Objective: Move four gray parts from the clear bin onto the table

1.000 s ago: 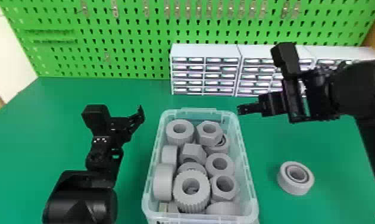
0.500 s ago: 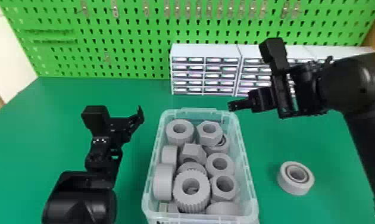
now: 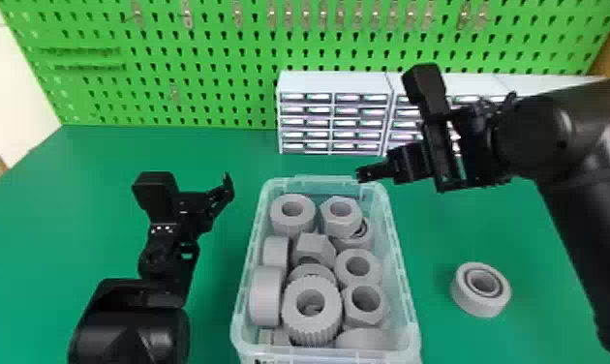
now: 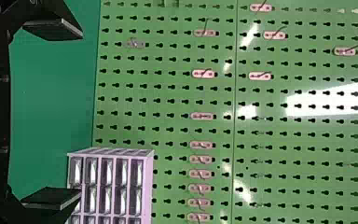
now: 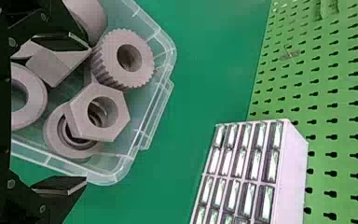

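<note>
The clear bin (image 3: pixel 402 271) holds several gray parts, among them a hex nut (image 3: pixel 340 215) and a knurled ring (image 3: pixel 311 310). One gray ring (image 3: pixel 481 289) lies on the table right of the bin. My right gripper (image 3: pixel 362 175) is above the bin's far right corner; in the right wrist view the right gripper (image 5: pixel 77 114) stands open, a hex nut (image 5: pixel 114 123) just beyond its fingers. Left of the bin, my left gripper (image 3: pixel 227 186) is parked over the table; the left gripper (image 4: pixel 77 114) is open with nothing between its fingers in the left wrist view.
White drawer cabinets (image 3: pixel 335 84) stand behind the bin, in front of a green pegboard (image 3: pixel 197 63). The green table (image 3: pixel 100 184) spreads to both sides of the bin. My right forearm reaches over the table's right side.
My right gripper has moved left in the head view, from right of the bin to its far right corner. The left arm and the parts have kept still.
</note>
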